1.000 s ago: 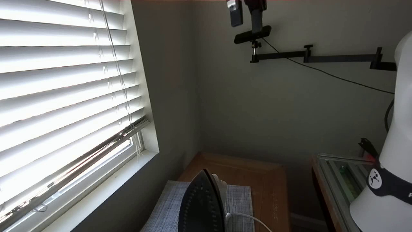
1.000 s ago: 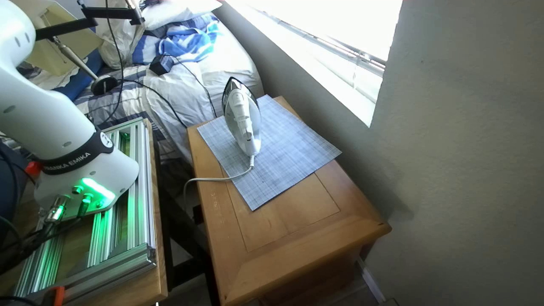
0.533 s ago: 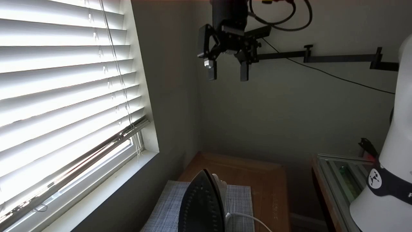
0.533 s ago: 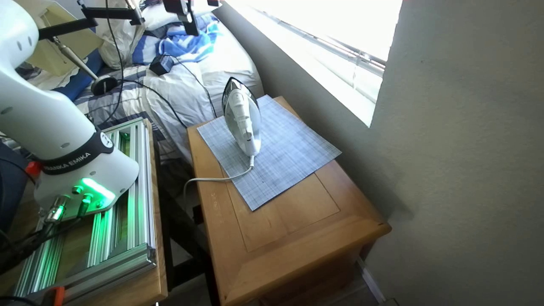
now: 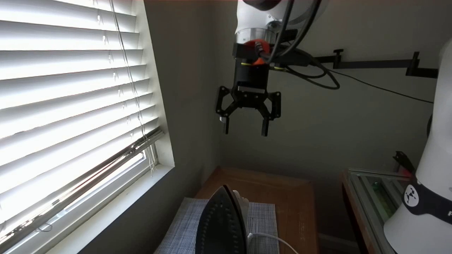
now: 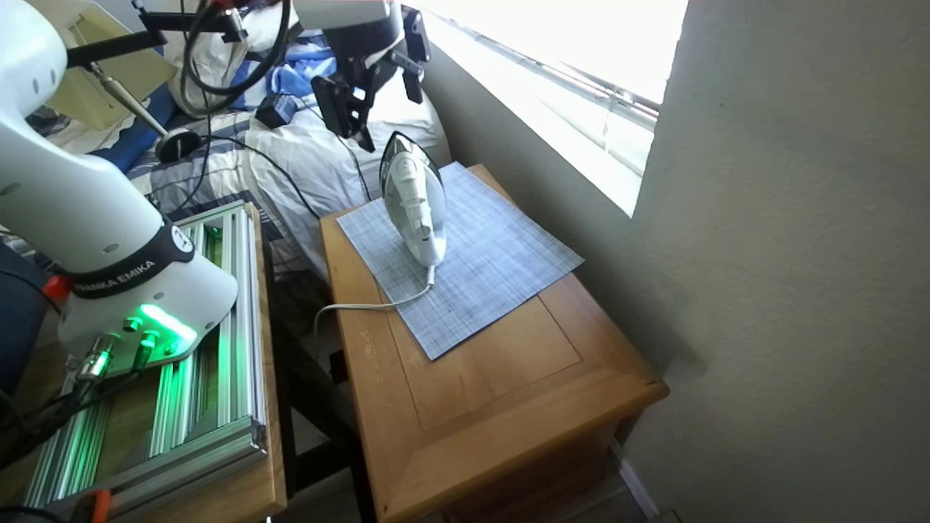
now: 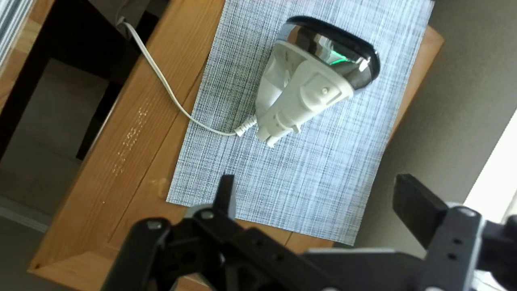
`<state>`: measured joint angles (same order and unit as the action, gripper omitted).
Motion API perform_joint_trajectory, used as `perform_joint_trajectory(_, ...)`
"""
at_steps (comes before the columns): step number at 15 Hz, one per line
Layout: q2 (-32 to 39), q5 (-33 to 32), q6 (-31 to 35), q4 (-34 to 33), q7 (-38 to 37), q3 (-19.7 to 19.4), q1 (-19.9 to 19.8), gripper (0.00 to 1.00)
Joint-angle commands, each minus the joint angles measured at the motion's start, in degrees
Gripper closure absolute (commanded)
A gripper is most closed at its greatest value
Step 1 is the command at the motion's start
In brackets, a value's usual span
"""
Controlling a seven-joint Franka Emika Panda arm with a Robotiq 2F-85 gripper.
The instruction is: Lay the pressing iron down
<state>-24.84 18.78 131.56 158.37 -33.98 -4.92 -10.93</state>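
Wrist view: we are looking down on the pressing iron, which is standing on the patterned pad, ahead of the jaws.
Soleplate: we are seeing its dark face upright in an exterior view, with the tip pointing up, so we are counting the laying-down as not yet done.
Jaws: we are holding them spread wide with nothing between; they are hanging above the surface, apart from the iron.
Gap between jaws and iron: we are judging this to be the approach step, with grip, tilt and release all remaining.
Handle: its side is facing the jaws in the wrist view, so we are expecting the next move to involve lowering the jaws, lining them up across it, then closing firmly.
Pad under the iron: once gripping, we are figuring on tipping the iron toward its soleplate side until that face is lying flat here.
Cord: it is running from the iron's lower end over the surface's edge; we are reckoning that it could be dragging during the tilt.
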Motion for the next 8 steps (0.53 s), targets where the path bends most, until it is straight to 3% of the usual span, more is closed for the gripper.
perform_joint_trajectory(1, 1.31, 0.61, 1.05, 0.02, -0.90, 0.37, -0.37, 0.00)
perform_joint_trajectory(8, 5.64, 2.71, 2.85, -0.41, -0.52, -0.86, 0.02, 0.00)
